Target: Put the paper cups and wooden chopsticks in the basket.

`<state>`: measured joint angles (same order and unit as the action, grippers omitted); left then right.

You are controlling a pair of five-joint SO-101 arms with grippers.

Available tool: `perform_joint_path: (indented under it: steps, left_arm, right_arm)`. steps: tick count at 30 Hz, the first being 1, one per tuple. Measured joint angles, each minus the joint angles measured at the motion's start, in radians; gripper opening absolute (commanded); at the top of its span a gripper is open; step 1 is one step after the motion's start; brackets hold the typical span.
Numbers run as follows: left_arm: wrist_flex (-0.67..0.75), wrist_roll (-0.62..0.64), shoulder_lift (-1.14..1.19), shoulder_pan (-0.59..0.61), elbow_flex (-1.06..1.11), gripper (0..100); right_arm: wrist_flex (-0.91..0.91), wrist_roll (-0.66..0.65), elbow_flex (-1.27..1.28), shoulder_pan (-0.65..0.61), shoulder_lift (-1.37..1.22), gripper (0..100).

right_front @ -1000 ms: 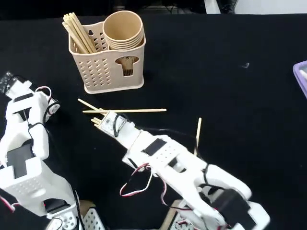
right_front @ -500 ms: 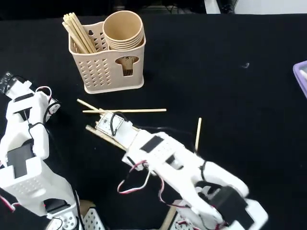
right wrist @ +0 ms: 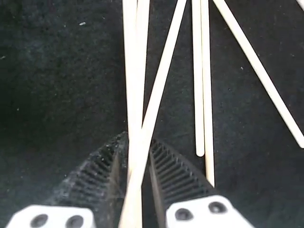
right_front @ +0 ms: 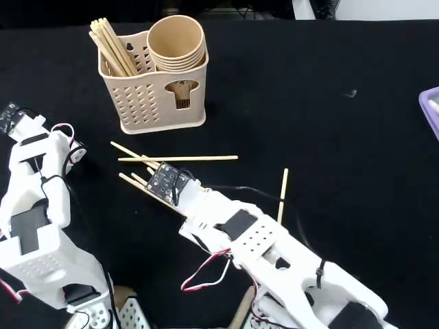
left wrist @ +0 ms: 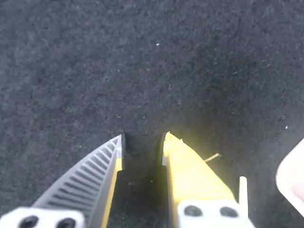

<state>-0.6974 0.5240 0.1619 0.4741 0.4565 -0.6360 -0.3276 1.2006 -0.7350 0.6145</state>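
While the right gripper [right wrist: 138,142] sits low over the black counter [right_front: 322,103], its jaws are pinched nearly shut on a couple of wooden chopsticks [right wrist: 134,85] crossing between them; exact count unclear. In the high view the held sticks poke out past the gripper toward the left arm, in front of the basket [right_front: 154,106].

More sticks lie loose on the counter close by:
- a long chopstick [right_front: 180,158] lies crosswise just beyond the gripper
- a diagonal chopstick [right_front: 129,151] crosses its end
- a single stick [right_front: 282,192] lies on the far side of the right arm, partly hidden by it
- in the right wrist view, a side-by-side pair [right wrist: 202,80] lies flat just beside the held ones

The basket stands upright at the back left. It holds stacked paper cups [right_front: 177,41] in one compartment and a bunch of chopsticks [right_front: 110,44] leaning in the other.

At the left edge the left gripper [left wrist: 141,138] hovers over the counter, jaws a little apart, nothing between them. A purple object [right_front: 430,110] sits at the right edge, cut off.
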Motion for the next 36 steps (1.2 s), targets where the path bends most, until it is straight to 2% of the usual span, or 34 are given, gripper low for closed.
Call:
perform_joint_path:
  steps: [4,15,17,20,36]
  left_arm:
    - [0.000,0.000,0.000,0.000,0.000,15]
    - [0.000,0.000,0.000,0.000,0.000,15]
    - [0.000,0.000,0.000,0.000,0.000,15]
    - [0.000,0.000,0.000,0.000,0.000,15]
    - [0.000,0.000,0.000,0.000,0.000,15]
  right_arm:
    - [0.000,-0.005,-0.002,0.000,-0.060,15.9]
    - [0.000,-0.006,-0.144,0.002,-0.327,13.5]
    - [0.000,-0.006,-0.146,0.002,-0.328,12.5]
    - [0.000,-0.006,-0.146,0.002,-0.328,1.1]
    - [0.018,-0.006,-0.127,0.000,-0.258,1.1]
